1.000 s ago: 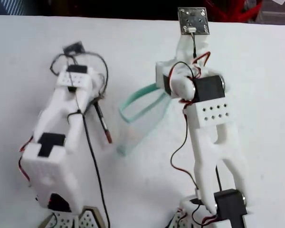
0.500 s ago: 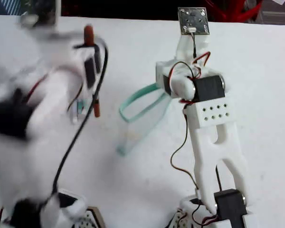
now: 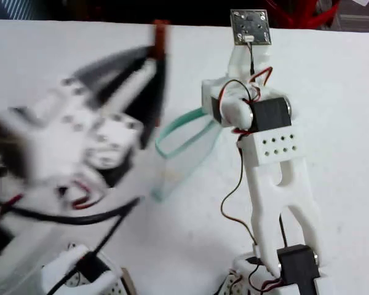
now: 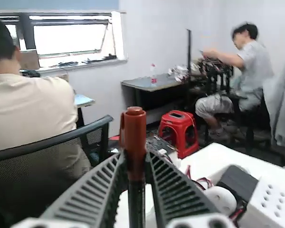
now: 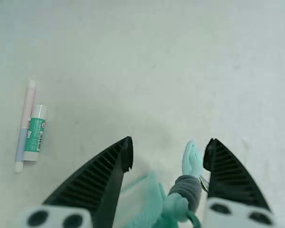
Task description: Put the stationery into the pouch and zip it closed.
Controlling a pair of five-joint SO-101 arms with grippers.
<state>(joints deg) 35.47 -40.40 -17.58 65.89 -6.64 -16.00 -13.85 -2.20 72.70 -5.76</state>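
Pen [image 4: 134, 128] pinched upright in left pincer [image 4: 135, 159], right pincer [image 5: 170, 145] spread astride pouch [image 5: 154, 204] edge, apparently not gripping, above bench [image 5: 133, 57].

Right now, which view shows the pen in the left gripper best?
Left wrist view: the pen sits clamped in the left gripper, red cap sticking out. High view catches its cap and dark barrel, not the grip.

From where I stand, no lettering anywhere can be made out. The small green-and-white stick [image 5: 35, 136] lying on the worktop [image 5: 133, 57] carries a printed label, but its marks are too small to read.
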